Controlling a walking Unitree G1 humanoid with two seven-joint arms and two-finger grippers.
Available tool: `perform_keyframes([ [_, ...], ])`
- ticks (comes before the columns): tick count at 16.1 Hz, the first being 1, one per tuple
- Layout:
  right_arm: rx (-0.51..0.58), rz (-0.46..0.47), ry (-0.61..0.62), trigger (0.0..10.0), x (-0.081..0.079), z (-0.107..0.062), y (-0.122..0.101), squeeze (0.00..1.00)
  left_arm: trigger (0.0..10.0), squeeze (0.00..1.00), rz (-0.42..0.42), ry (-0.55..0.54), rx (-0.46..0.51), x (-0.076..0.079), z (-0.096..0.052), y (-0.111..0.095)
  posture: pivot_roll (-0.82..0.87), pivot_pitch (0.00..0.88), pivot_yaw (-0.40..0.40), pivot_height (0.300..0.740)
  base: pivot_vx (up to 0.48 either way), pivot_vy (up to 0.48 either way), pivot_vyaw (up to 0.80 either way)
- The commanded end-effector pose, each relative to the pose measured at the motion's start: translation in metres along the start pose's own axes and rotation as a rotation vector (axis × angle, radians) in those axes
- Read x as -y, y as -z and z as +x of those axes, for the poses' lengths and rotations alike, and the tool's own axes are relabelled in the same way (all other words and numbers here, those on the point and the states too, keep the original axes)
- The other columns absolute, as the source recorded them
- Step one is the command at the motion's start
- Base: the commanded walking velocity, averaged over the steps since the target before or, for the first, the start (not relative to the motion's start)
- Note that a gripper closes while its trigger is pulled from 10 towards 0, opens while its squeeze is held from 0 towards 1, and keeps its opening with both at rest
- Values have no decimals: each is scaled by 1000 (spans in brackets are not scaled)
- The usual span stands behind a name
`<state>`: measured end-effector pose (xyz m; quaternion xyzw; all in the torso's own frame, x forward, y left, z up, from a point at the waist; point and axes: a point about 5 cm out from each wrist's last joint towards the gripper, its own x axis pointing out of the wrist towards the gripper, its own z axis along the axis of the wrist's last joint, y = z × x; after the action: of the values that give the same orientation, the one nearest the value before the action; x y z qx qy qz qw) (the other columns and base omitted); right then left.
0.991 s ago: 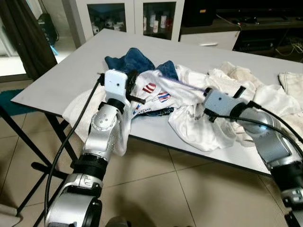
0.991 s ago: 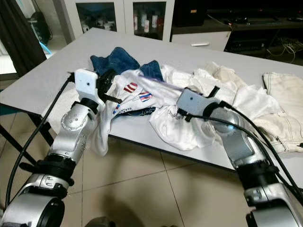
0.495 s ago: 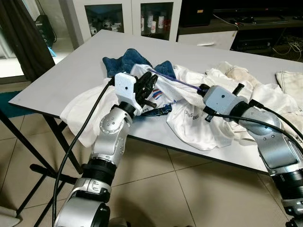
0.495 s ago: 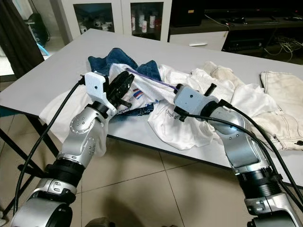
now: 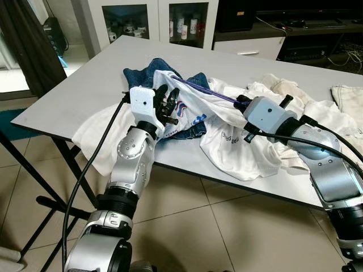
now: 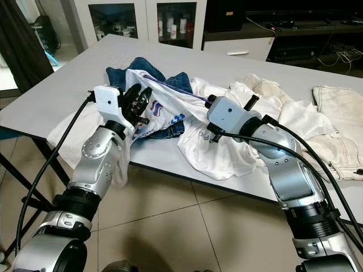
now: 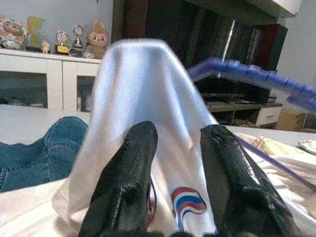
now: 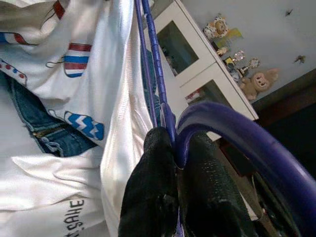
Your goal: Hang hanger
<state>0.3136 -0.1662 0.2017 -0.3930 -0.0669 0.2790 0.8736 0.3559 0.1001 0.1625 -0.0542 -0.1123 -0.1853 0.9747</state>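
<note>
A purple hanger [image 5: 210, 92] runs from my right gripper [image 5: 241, 102] leftward into a white shirt [image 5: 187, 107] with red and blue prints. The right gripper is shut on the hanger [image 8: 159, 94] near its hook, both fingers [image 8: 148, 182] pressed against the bar. The shirt is draped over the hanger's far end and stands up in a peak [image 7: 138, 79]. My left gripper [image 5: 168, 102] is at that end, open, with its fingers [image 7: 131, 168] on either side of the shirt cloth. The hanger bar [image 7: 247, 71] shows above them.
Blue jeans [image 5: 148, 72] lie under the shirt on the white table [image 5: 85, 85]. More white clothes [image 5: 283, 93] and beige trousers [image 6: 340, 124] are heaped to the right. A glass-door cabinet [image 5: 153, 17] stands behind. The table's black folding legs [image 5: 51, 187] are at lower left above the tiled floor.
The left gripper stayed at the shirt and shifted only slightly. The right gripper raised the hanger, and the shirt now rides higher on it.
</note>
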Motion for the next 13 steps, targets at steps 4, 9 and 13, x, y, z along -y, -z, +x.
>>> perform_keyframes([
  [4,66,9,-38,0,-7,-2,-14,0,10000,0,22,-10,-2,-2,6,-4,128,0,5,740,0,0,0],
  [9,84,18,-52,0,-12,-2,-19,0,10000,1000,8,39,-20,7,7,1,122,0,5,740,0,0,0],
  [13,84,18,-44,0,-10,-3,-19,0,10000,0,30,-7,-54,1,8,4,124,0,5,740,0,0,0],
])
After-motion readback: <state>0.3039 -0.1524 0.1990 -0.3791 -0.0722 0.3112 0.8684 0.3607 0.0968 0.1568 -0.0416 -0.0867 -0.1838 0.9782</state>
